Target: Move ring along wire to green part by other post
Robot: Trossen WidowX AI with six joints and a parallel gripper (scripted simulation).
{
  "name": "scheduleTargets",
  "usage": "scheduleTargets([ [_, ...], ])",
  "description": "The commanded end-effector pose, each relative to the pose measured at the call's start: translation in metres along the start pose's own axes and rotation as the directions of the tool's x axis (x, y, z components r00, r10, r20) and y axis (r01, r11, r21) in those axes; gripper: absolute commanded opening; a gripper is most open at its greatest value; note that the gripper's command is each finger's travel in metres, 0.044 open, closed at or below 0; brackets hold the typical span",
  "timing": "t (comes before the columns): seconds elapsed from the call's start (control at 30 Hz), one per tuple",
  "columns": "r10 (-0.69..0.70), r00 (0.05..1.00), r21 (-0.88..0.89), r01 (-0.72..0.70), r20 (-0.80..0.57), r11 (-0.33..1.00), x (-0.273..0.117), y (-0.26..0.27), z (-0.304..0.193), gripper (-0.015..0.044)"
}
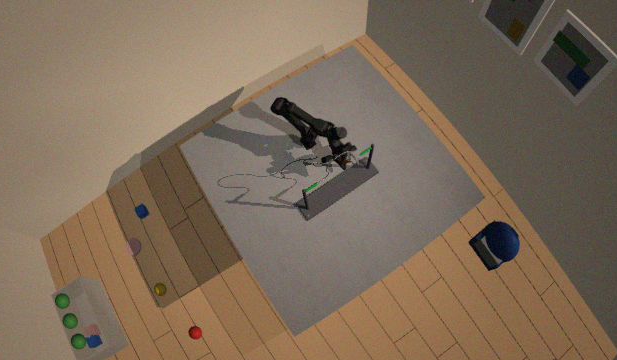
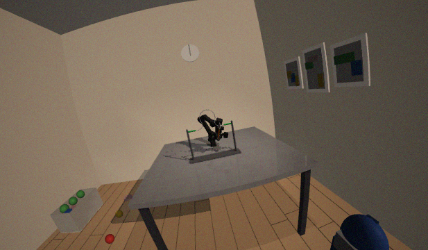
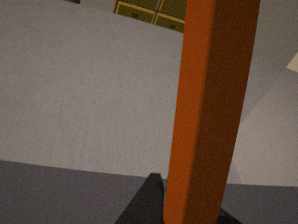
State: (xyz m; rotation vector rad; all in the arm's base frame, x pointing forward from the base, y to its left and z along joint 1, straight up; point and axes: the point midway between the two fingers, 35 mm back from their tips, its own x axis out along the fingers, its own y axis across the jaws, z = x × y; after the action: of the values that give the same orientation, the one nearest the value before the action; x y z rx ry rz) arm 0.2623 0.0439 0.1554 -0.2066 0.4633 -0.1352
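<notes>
STEP: wire transit | PINCER (image 1: 344, 161) (image 2: 218, 132) (image 3: 162, 183): clamped on orange handle (image 1: 346, 162) (image 2: 218, 135) (image 3: 192, 125) | NEXT: maintain clearance from grey wire (image 2: 207, 110) near pincer

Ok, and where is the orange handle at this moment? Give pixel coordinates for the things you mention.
The orange handle (image 1: 346, 162) (image 2: 218, 133) (image 3: 200, 110) is in the claw (image 3: 162, 183); in the exterior view it is between the two posts, nearer the right-hand one (image 1: 370, 156) (image 2: 234, 136).

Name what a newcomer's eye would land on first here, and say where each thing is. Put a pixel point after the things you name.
Probably the orange handle (image 1: 345, 162) (image 2: 218, 133) (image 3: 202, 110), a tall bar filling much of the close-up and gripped by the black arm's pincer (image 2: 219, 138). Next, perhaps, the deep blue rounded object (image 1: 503, 241) (image 2: 364, 232) on the floor and the red ball (image 1: 195, 332) (image 2: 109, 238), across the room from it.
</notes>
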Motion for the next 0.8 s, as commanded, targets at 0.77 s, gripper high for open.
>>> scheduleTargets([
  [0.77, 0.076, 0.997, 0.173, -0.075, 0.002, 0.982, -0.009, 0.047, 0.011, -0.0150],
])
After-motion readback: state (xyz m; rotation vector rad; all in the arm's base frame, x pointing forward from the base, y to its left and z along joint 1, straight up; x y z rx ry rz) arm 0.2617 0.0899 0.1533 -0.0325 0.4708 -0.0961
